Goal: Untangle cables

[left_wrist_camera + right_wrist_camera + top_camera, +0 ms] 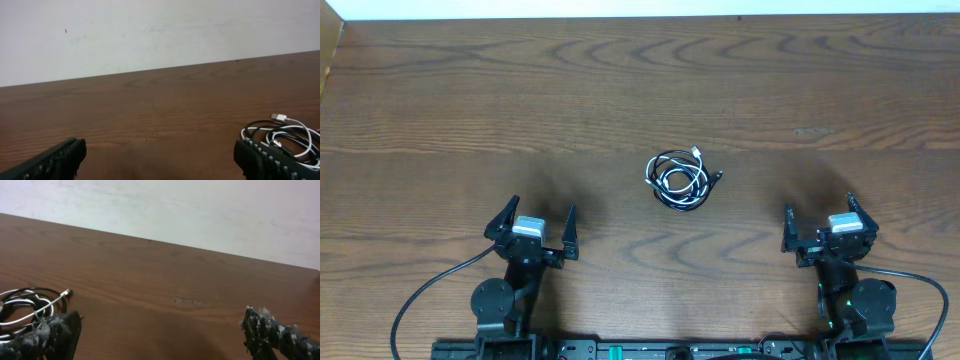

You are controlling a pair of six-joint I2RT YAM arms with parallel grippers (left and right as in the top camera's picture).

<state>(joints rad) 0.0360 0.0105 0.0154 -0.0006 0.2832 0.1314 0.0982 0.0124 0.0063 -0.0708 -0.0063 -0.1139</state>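
The tabletop (620,80) is bare brown wood across almost its whole width. Its far edge runs along a white wall (150,30), and its left edge shows only at the upper corner of the overhead view. Open wood lies on every side of the cables (680,180), which sit a little right of centre, well away from any edge, roughly level with the gap between the two arms and further out from them.

The left fingers (503,218) are spread wide and hold nothing; they touch neither cable, and in the left wrist view bare wood fills the space between them. The right fingers (789,228) are likewise spread wide and empty, well apart from the bundle.

The white cable (672,182) and the black cable (665,160) lie coiled together in one small heap of overlapping loops, flat on the wood. A white plug (279,117) sticks out at the far side of the heap. From the left wrist view the heap lies ahead to the right; from the right wrist view, ahead to the left.

Thick black wires (420,290) trail from the arm bases along the near edge, clear of the heap.
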